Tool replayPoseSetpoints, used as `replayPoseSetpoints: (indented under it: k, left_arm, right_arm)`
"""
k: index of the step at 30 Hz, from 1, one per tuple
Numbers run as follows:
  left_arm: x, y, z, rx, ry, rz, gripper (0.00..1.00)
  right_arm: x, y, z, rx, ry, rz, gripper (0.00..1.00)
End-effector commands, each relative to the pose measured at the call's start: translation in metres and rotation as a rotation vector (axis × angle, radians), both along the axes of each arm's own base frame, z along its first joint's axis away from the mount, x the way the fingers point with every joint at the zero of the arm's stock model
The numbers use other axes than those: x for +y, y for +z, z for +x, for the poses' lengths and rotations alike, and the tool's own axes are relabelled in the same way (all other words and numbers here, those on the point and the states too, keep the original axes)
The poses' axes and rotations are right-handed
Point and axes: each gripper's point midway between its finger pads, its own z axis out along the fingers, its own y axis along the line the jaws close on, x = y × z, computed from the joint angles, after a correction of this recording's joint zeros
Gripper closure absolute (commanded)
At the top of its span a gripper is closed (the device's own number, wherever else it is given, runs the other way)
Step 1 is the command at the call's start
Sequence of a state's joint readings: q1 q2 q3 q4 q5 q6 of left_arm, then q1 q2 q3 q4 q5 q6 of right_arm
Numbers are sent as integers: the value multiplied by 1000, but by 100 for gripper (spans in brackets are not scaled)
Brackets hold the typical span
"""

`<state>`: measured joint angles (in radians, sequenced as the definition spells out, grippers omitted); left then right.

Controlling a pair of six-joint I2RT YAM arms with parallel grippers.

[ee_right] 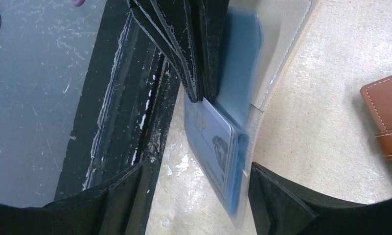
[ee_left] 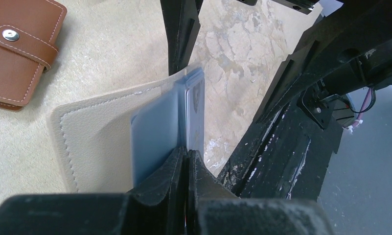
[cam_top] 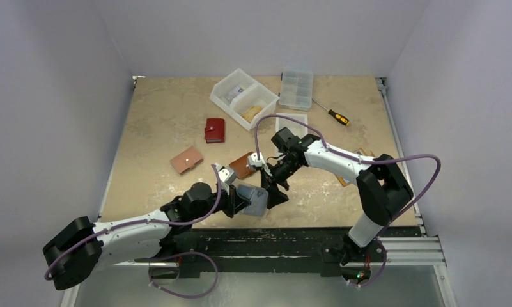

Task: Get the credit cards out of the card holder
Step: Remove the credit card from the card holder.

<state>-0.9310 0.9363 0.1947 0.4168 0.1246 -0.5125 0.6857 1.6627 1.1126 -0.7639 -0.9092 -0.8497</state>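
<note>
White walls [cam_top: 48, 96] are enclosing a mottled beige table [cam_top: 157, 121], scuffed pale toward its front edge. The cream card holder [ee_left: 96, 137] is lying open there between the arms. The left gripper [ee_left: 186, 152] is clamping its clear sleeves, jaws pressed together, evidently lifting and steadying them. The right gripper [ee_right: 198, 196] is straddling the sleeves' free end, jaws apart, gripping nothing. The credit cards [ee_right: 213, 142] in view are sitting inside the sleeves.
</note>
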Motion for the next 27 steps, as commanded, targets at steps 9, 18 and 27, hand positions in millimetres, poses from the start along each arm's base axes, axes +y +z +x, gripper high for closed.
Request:
replayPoseSetpoints:
  k: [9,18,27]
  left_arm:
    - [-15,52,4,-133,-49,-115,100]
    - [-9,52,3,-144,-25,-143,100]
    - [-6,46,-1,-124,-22,-170,99]
  right_arm:
    - [8,-3,15,-14,-49,-13,24]
    - [9,-2,17,-13,-62,-11,63]
    - [12,4,12,33,-63,1,95]
